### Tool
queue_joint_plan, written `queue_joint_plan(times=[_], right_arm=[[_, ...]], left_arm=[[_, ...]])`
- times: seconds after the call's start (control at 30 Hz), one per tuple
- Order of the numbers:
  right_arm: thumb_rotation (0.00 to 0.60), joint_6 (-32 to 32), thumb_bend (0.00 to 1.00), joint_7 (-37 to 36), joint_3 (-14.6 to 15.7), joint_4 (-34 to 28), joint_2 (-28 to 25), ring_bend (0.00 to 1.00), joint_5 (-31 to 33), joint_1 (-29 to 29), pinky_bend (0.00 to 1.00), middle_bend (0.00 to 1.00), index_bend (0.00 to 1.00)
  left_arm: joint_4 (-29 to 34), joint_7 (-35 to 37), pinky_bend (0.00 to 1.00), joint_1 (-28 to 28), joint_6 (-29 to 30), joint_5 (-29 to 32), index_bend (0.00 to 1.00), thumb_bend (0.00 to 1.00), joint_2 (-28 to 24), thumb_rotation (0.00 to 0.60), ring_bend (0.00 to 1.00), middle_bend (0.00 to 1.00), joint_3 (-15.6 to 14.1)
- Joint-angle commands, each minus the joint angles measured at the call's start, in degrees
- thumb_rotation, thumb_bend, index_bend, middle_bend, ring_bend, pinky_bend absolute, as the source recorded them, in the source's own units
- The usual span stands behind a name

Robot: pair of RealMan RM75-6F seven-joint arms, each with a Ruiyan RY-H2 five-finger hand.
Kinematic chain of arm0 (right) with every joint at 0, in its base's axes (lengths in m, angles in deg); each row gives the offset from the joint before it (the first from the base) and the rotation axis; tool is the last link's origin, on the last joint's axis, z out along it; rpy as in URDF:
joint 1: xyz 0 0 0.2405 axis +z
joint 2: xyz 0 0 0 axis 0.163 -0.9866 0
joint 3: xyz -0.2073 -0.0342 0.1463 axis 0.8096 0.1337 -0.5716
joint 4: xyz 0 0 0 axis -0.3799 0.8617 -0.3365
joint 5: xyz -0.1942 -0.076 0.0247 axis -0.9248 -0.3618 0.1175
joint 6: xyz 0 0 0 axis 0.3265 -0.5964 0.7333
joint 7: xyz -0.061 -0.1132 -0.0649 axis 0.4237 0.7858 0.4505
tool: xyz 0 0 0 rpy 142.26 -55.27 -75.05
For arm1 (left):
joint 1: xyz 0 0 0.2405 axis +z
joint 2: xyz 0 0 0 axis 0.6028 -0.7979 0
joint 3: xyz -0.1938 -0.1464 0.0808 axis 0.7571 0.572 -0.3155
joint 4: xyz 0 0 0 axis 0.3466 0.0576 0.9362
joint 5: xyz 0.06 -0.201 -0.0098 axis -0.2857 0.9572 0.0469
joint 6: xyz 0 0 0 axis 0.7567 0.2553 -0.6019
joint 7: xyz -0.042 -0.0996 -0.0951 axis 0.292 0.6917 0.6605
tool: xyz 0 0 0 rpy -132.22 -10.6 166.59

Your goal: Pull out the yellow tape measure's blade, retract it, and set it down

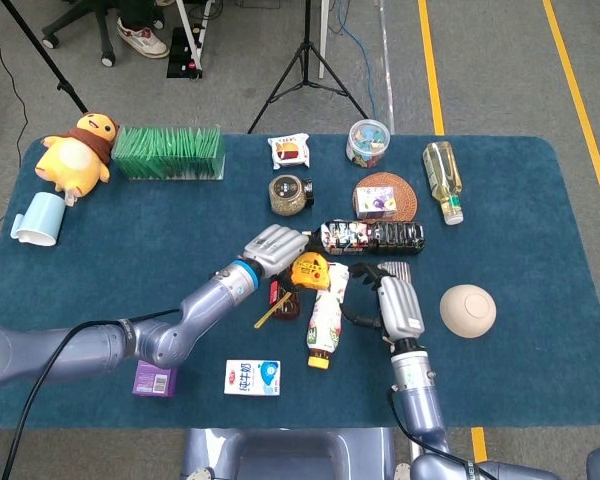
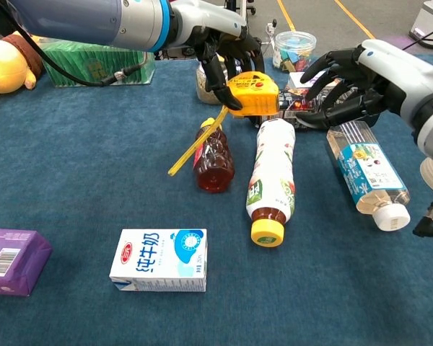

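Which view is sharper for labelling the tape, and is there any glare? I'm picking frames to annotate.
Chest view: yellow tape measure large and crisp in the left hand, no glare on it, soft shadows. Head view: evenly lit and in focus, but the tape measure shows small; right hand clear in both.

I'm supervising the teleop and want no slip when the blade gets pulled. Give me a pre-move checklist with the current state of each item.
1. Left robot hand grips the yellow tape measure off the table: ok.
2. Blade partly out, hanging down-left of the case: ok.
3. Right robot hand open, fingers spread, beside the case: ok.
4. Right robot hand holds the blade: not ok, nothing in it.
5. Blade tip clear of the red honey bottle: cannot tell, they overlap in both views.
6. Blade lock state: cannot tell.
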Motion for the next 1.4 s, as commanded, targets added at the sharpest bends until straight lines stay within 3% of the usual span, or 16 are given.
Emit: queue_joint_plan(times=[0.03,0.4,0.73,1.4], right_arm=[[0.548,-0.9,0.26,0.9,-0.5,1.0,1.0,0.38,0.5,0.5,0.39,0.37,0.30],[0.547,-3.5,0.21,4.9,-1.7,3.5,4.6,0.31,2.8,1.9,0.31,0.30,0.24],[0.548,-3.3,0.20,5.7,-2.8,4.4,6.6,0.30,4.6,3.3,0.31,0.29,0.23],[0.550,-3.0,0.20,5.0,-4.4,7.8,8.6,0.32,6.6,4.9,0.32,0.30,0.25]], left_arm=[[-0.1,-1.1,0.48,-1.2,1.1,1.9,0.57,0.35,0.6,0.600,0.31,0.42,-0.7],[-0.9,-3.6,0.48,-4.2,3.3,8.1,0.57,0.35,2.3,0.600,0.31,0.42,-1.8],[-1.7,-5.7,0.48,-6.2,5.4,11.6,0.57,0.35,4.5,0.600,0.31,0.42,-1.5],[-0.9,-6.5,0.48,-6.6,4.2,13.6,0.57,0.35,4.1,0.600,0.31,0.42,-1.6]])
